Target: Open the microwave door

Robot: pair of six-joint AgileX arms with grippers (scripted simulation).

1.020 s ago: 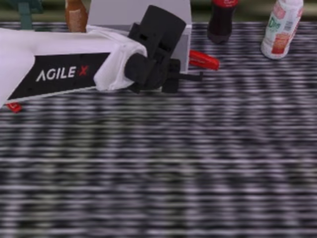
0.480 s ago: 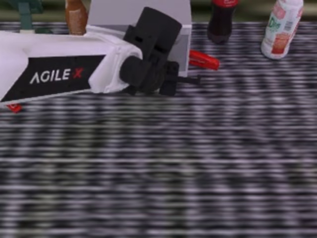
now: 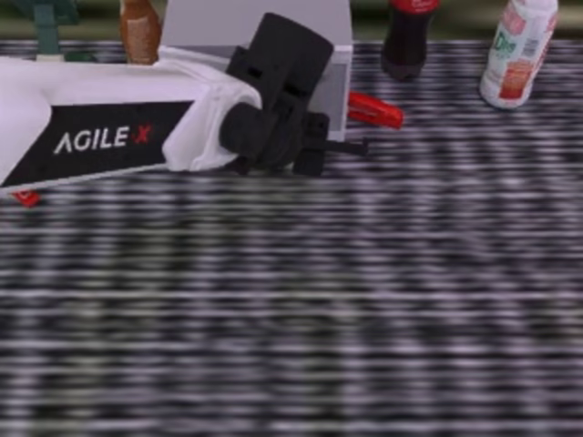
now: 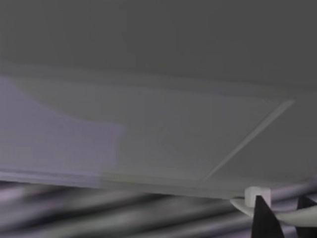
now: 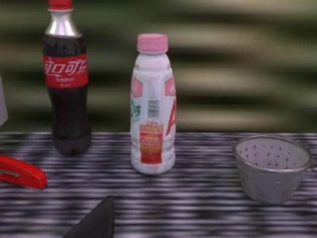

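Observation:
The light grey microwave (image 3: pixel 209 23) stands at the table's back edge, left of centre, partly under my left arm. Up close in the left wrist view, the microwave door (image 4: pixel 163 134) fills the picture with its greyish window, and it looks closed. A pale handle (image 4: pixel 292 216) sticks out at the door's edge. My left gripper (image 3: pixel 314 146) is at the oven's front right corner. There the left gripper (image 4: pixel 285 218) is shut on the handle, one dark fingertip (image 4: pixel 262 220) on each side. Only a dark tip of my right gripper (image 5: pixel 99 220) shows.
A cola bottle (image 3: pixel 407 36) and a white and pink drink bottle (image 3: pixel 517 50) stand at the back right. A red stapler-like object (image 3: pixel 375 109) lies beside the oven. A metal colander (image 5: pixel 271 168) sits further right. A brown object (image 3: pixel 139 32) stands left of the oven.
My left arm and gripper slid a little to the left along the oven front between the two earlier frames. Since then they have held still.

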